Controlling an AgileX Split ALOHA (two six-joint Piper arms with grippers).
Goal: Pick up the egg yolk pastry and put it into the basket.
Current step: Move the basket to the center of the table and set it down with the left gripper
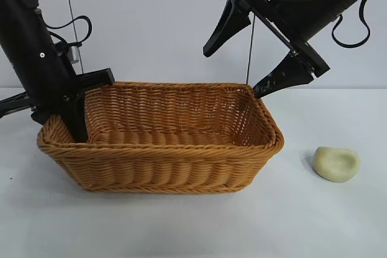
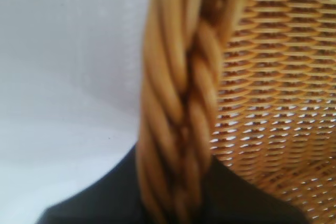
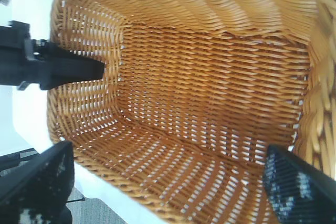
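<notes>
Exterior view: egg yolk pastry lay on the bare table, outside the basket, well off the basket's right-hand short end, toward the right arm's side. It touched nothing but the table. Its long axis ran roughly across the view, the shallow dent facing up.

Right gripper hung above the basket's right end with its jaws spread wide and nothing between them; the lower fingertip sat just by the rim's far right corner. From those jaws the pastry lay down and outward, past the basket's end wall, nearer the camera. Right wrist view looked straight into the basket interior and did not show the pastry.

Left gripper was at the opposite short end, fingers pressed on the rim there, one finger inside the wall and the other outside. Left wrist view showed the braided rim running between the dark fingers. Judgement: left arm was moving the basket, so the pick falls to the right arm, which was also clearly the nearer one.

Judgement on the coming move: right gripper must swing outward over the end wall and drop; closing across the pastry's short axis looks the safer approach.

Counts: pastries 1; baskets 1; grippers 2. Basket held no item
</notes>
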